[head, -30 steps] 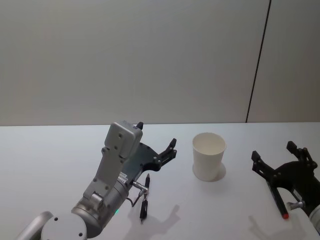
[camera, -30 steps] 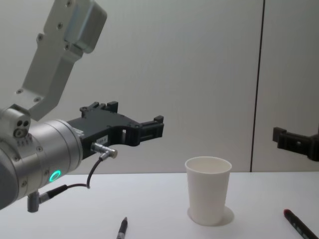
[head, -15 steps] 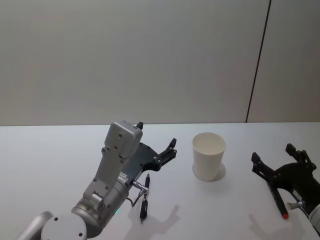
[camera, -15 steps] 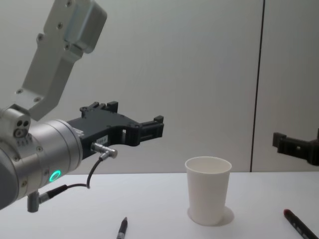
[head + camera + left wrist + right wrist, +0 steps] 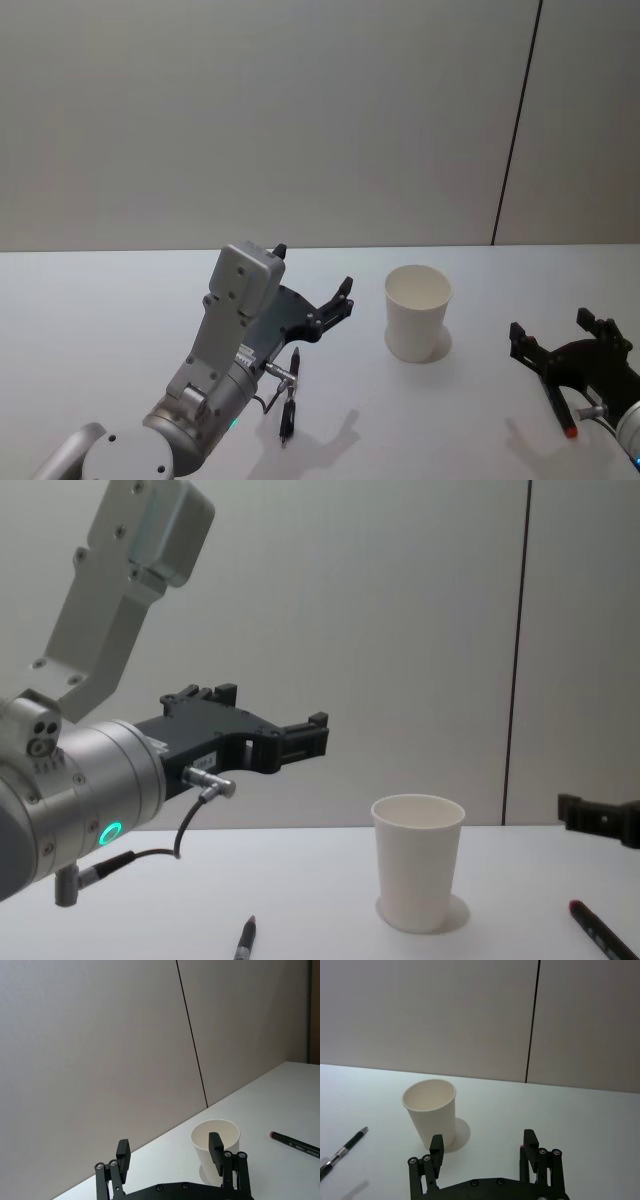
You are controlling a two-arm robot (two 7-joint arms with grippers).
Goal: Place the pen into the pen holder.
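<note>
The left gripper (image 5: 313, 270) hangs above the white table (image 5: 100, 330) at about 9 o'clock from the pen holder (image 5: 418, 312), its claw spread wide and holding nothing. Below its wrist, at about 8 o'clock from the cup, a black pen (image 5: 289, 396) lies flat on the table, touching neither gripper. The pen holder stands upright, mouth open, between the two arms and well apart from both pens. At about 4 o'clock from it, the right gripper (image 5: 552, 328) hovers with its claw wide as well, gripping nothing. Beneath it a red-tipped pen (image 5: 562, 410) lies on the table; in the chest view the gripper is clearly raised off this pen.
</note>
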